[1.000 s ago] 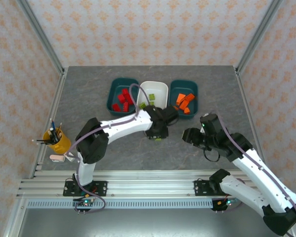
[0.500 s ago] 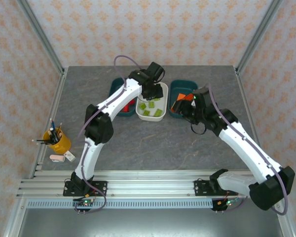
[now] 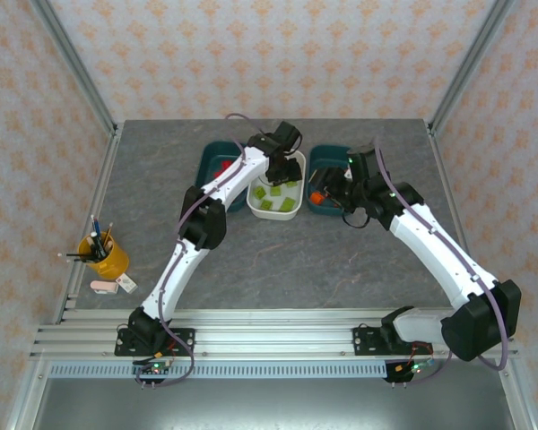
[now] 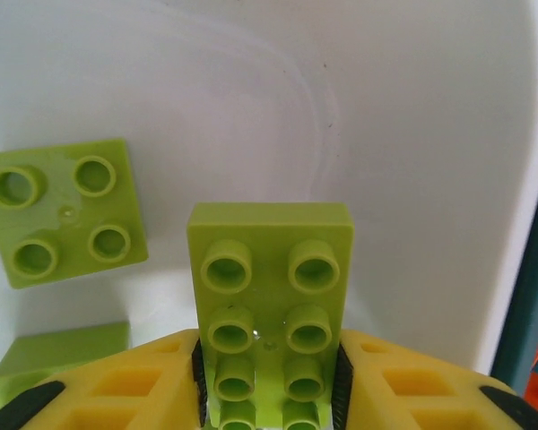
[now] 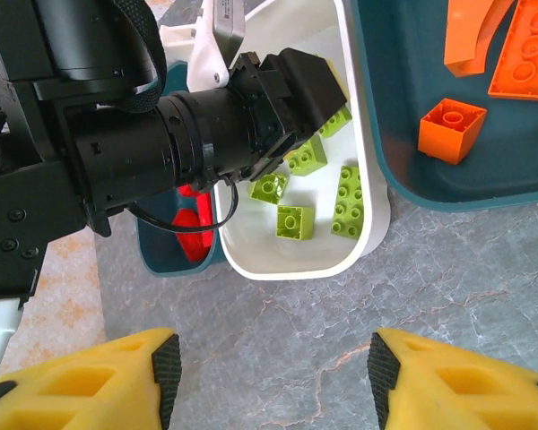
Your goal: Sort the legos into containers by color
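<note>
My left gripper (image 4: 269, 376) hangs low inside the white container (image 4: 412, 134), shut on a light green lego (image 4: 271, 278) with both pads against its sides. Two more green legos (image 4: 63, 210) lie on the tub floor beside it. From above, the left gripper (image 3: 273, 172) is over the white container (image 3: 291, 161), which holds several green legos (image 3: 273, 199). Red legos (image 3: 222, 167) fill the left teal container (image 3: 212, 179); orange legos (image 5: 448, 130) lie in the right teal one (image 5: 466, 193). My right gripper (image 5: 273, 367) is open and holds nothing, above the left side of the right teal container.
A yellow cup of pens (image 3: 103, 255) stands at the table's left edge, far from both arms. The left arm's wrist (image 5: 206, 134) crosses over the white and left teal containers. Grey tabletop (image 3: 269, 260) lies in front of the tubs.
Both arms have reached from mid-table out to the tubs. The left gripper carried the green lego over and down into the white container; the right gripper moved to the orange tub's near corner.
</note>
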